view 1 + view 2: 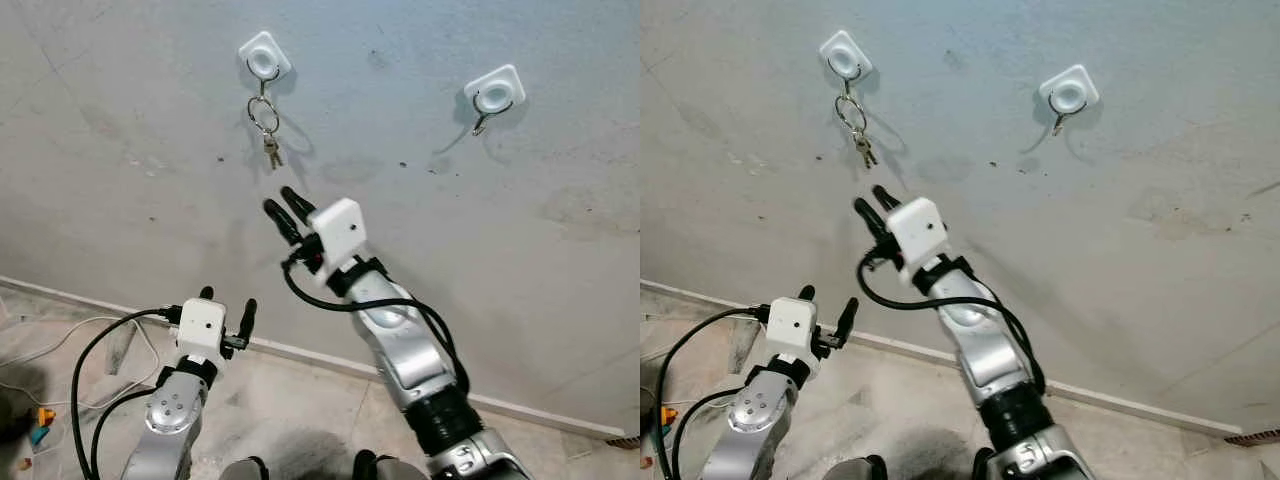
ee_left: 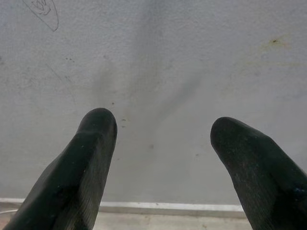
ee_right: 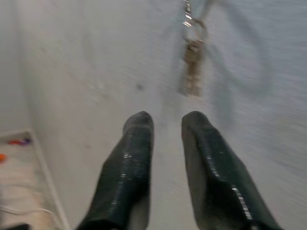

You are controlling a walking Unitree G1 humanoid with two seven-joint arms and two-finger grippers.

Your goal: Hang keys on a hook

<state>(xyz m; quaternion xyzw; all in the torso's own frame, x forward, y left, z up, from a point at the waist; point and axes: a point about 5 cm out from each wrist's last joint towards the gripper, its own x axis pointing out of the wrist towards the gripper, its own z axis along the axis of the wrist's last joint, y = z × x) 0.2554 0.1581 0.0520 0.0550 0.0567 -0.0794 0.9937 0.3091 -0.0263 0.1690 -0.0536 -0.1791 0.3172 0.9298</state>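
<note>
Grey wall (image 1: 560, 150) carries two white hooks. Keys (image 1: 268, 128) hang by their ring from left hook (image 1: 264, 56); right hook (image 1: 495, 92) bare. Right gripper (image 1: 282, 206) raised just below the keys, fingers slightly parted, gripping nothing. Left gripper (image 1: 226, 305) low near the baseboard (image 1: 300, 352), fingers wide apart, nothing between them.

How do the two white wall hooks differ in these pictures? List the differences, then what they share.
The left hook carries a ring of keys; the right hook carries nothing. The left hook sits higher on the wall than the right hook. The right gripper points up just below the left hook, well away from the right hook. Both are white squares with metal hooks.
</note>
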